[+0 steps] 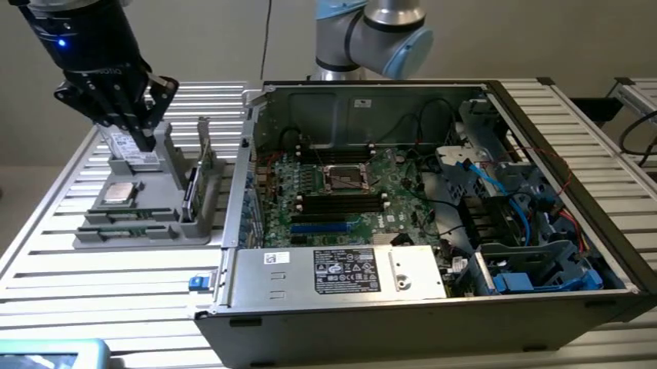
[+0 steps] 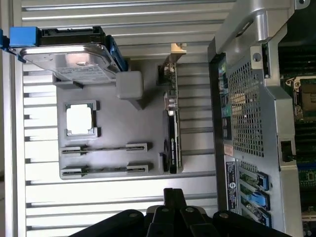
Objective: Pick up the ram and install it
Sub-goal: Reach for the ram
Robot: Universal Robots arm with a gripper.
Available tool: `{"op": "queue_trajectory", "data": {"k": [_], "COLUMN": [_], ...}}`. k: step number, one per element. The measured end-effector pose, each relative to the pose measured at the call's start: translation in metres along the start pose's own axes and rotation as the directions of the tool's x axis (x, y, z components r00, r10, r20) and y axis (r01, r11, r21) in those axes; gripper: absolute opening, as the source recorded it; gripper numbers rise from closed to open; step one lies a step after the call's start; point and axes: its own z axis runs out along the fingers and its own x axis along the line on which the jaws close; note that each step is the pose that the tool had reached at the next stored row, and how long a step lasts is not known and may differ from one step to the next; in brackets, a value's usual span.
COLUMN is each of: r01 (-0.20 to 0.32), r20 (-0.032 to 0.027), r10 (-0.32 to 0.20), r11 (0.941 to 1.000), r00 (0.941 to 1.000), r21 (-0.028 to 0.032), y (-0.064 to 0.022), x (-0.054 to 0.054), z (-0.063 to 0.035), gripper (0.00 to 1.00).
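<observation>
The gripper (image 2: 168, 197) was held empty, jaws pressed together. The ram (image 2: 103, 146) was slotted in the tray (image 2: 123, 123) below and ahead of them, well apart. If they were lowered unopened, its edge could be struck and chipped

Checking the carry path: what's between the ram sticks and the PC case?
An upright expansion card, standing in the tray between ram sticks and PC case; both views show it.
</observation>
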Motion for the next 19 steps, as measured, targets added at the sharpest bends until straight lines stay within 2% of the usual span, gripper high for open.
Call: {"op": "queue_trajectory", "data": {"k": [7,10,14,19], "r01": [0.0,0.0,0.003,0.006], "r20": [0.0,0.0002,0.0004,0.0006], "r10": [0.0,0.0,-0.003,-0.006], "r11": [1.0,1.0,1.0,0.9999], "r00": [1.0,1.0,1.0,1.0], "r21": [0.0002,0.0026,0.0079,0.0125], "y": [-0.0024,-0.0031,-0.0011,0.0082], "x": [0.031,0.042,0.05,0.054], "z": [0.0056,0.0093,0.0147,0.023], "gripper": [0.11,0.11,0.11,0.11]}}
